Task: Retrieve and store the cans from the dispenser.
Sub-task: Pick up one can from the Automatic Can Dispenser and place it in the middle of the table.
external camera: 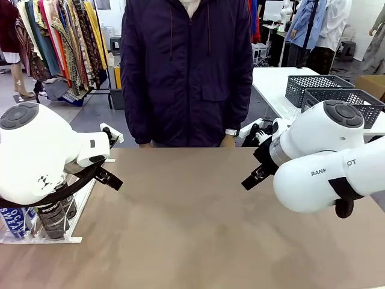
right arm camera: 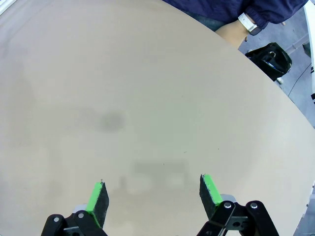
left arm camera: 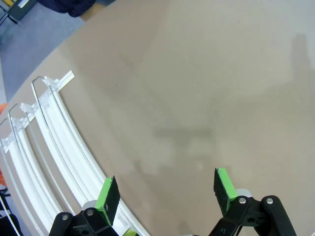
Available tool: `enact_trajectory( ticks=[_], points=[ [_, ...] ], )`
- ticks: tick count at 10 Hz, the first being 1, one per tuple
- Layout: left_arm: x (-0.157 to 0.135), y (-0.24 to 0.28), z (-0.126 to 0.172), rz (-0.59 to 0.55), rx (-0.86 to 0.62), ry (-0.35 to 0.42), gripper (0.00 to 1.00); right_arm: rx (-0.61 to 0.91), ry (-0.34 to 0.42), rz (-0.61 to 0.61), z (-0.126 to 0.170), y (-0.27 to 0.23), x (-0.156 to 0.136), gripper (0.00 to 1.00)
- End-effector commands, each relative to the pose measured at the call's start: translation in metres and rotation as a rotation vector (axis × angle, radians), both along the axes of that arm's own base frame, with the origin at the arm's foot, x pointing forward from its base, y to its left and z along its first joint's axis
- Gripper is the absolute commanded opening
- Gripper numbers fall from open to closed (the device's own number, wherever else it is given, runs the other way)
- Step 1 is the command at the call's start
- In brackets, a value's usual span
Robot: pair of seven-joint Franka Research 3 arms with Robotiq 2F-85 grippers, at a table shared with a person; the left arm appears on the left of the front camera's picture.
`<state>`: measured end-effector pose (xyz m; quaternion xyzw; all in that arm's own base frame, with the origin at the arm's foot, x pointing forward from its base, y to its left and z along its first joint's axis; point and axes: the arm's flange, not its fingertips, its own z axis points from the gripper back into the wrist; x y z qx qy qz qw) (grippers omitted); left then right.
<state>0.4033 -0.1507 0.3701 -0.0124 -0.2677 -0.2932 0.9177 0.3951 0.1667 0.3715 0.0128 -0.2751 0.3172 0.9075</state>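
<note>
The dispenser (external camera: 62,238), a white wire-rail rack, stands at the table's front left, partly hidden behind my left arm. At its low end stand a blue can (external camera: 12,220) with white lettering and a dark can (external camera: 53,218). My left gripper (external camera: 112,158) hangs open over the table just right of the rack, holding nothing. In the left wrist view the gripper (left arm camera: 166,191) spreads its green pads (left arm camera: 107,193) wide, with the dispenser's rails (left arm camera: 49,142) curving along the left. My right gripper (external camera: 256,156) is open over bare table at the right, and its wrist view shows the gripper (right arm camera: 154,196) empty.
A person in a dark jacket (external camera: 186,66) stands at the far edge, a wrist with a white watch (right arm camera: 247,22) near the table rim. Two dark perforated baskets (external camera: 346,96) sit on a white table at the back right. The brown tabletop (external camera: 192,223) spreads between the arms.
</note>
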Motion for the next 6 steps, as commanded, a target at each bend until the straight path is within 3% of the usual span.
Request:
enact_trajectory(
  ticks=[1,2,3,4,5,6],
  points=[
    [0.0,0.0,0.0,0.0,0.0,0.0,1.0,0.0,0.0,0.0,0.0,0.0,0.0,1.0],
    [-0.004,-0.001,0.011,-0.03,-0.084,0.201,1.0,0.099,0.215,-0.016,0.01,0.0,-0.007,1.0],
    [-0.01,-0.004,0.038,-0.068,-0.16,0.369,1.0,0.209,0.365,-0.123,0.03,-0.002,-0.013,1.0],
    [-0.015,-0.006,0.063,-0.018,-0.284,0.421,1.0,0.355,0.462,-0.18,0.05,-0.008,-0.019,1.0],
    [-0.019,-0.009,0.094,0.115,-0.426,0.522,1.0,0.482,0.528,-0.261,0.072,-0.021,-0.027,1.0],
    [-0.025,0.003,0.121,0.141,-0.518,0.54,1.0,0.613,0.62,-0.193,0.095,-0.038,-0.041,1.0]
  ],
)
